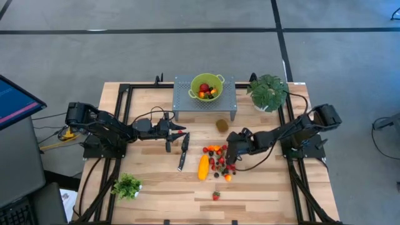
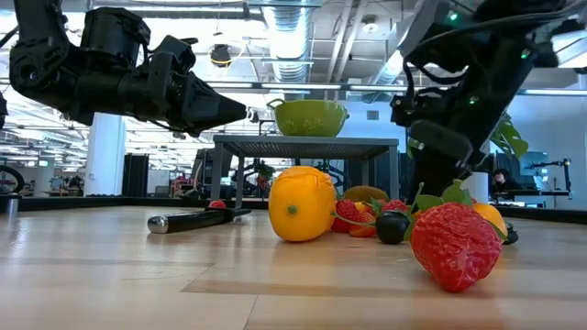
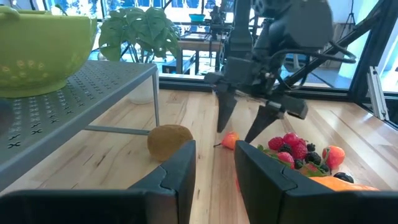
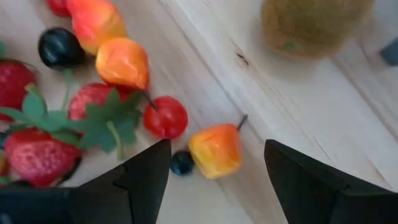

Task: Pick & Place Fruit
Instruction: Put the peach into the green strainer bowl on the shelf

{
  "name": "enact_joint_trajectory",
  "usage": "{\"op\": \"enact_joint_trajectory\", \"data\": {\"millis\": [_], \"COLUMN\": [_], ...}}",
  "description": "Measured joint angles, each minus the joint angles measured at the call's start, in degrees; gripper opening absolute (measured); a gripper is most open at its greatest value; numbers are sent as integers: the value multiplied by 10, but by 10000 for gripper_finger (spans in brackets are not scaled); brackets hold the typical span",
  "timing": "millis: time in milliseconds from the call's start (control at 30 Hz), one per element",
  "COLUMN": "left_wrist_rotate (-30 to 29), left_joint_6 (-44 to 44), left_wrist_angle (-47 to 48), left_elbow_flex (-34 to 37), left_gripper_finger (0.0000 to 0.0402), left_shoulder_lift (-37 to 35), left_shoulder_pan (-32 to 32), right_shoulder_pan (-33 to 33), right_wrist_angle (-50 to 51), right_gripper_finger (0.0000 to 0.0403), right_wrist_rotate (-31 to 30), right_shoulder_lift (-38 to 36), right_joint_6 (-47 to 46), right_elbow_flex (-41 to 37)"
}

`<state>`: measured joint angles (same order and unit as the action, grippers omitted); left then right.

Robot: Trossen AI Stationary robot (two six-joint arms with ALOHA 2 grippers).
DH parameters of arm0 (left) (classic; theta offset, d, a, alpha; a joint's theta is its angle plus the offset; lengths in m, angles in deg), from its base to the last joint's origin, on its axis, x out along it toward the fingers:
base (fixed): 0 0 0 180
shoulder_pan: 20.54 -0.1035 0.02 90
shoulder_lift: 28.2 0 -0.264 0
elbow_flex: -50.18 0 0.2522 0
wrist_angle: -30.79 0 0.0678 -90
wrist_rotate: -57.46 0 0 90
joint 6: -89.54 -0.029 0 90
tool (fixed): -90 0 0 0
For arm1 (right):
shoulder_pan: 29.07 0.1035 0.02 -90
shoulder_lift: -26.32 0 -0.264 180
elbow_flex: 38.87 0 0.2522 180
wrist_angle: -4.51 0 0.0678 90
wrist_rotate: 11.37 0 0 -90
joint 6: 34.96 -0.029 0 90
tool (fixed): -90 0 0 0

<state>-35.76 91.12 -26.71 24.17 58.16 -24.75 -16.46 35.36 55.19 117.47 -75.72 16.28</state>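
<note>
I have the right pincer (image 4: 214, 171) low over the heap of small toy fruit (image 1: 219, 164) that lies a little right of the middle of the counter (image 1: 262, 194), and its fingers are spread, holding nothing. Between them I see a small orange pear-shaped piece (image 4: 214, 149) with a thin stem, and just beside it a red ball (image 4: 166, 117) and a tiny dark berry (image 4: 181, 162). The long yellow-orange fruit (image 1: 203, 167) lies at the left edge of the heap, the brown kiwi (image 1: 222, 125) lies apart, nearer the far edge, and one strawberry (image 1: 215, 195) rests alone toward the near edge. The left pincer (image 3: 214, 171) waits above the counter left of the middle, partly spread and empty. I judge these pieces light, hard and smooth, so they may roll or slip; I would take the orange piece across its widest part, not by the stem. The green colander (image 1: 206, 86) on the grey stand (image 1: 228, 103) already holds some fruit.
</note>
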Motion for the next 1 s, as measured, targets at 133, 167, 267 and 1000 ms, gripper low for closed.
{"op": "enact_joint_trajectory", "data": {"millis": [133,167,267,1000], "left_wrist_rotate": [0,0,0,-2], "left_joint_6": [0,0,0,0], "left_wrist_angle": [0,0,0,0], "left_elbow_flex": [0,0,0,0], "left_gripper_finger": [106,106,106,106], "left_shoulder_lift": [0,0,0,0], "left_shoulder_pan": [0,0,0,0], "right_shoulder_pan": [-17,-20,-29,-37], "right_wrist_angle": [-56,-60,-78,-106], "right_gripper_finger": [253,253,247,117], "right_wrist_rotate": [23,23,24,50], "right_shoulder_lift": [0,0,0,-1], "right_joint_6": [18,18,18,17], "right_elbow_flex": [-27,-31,-44,-59]}}
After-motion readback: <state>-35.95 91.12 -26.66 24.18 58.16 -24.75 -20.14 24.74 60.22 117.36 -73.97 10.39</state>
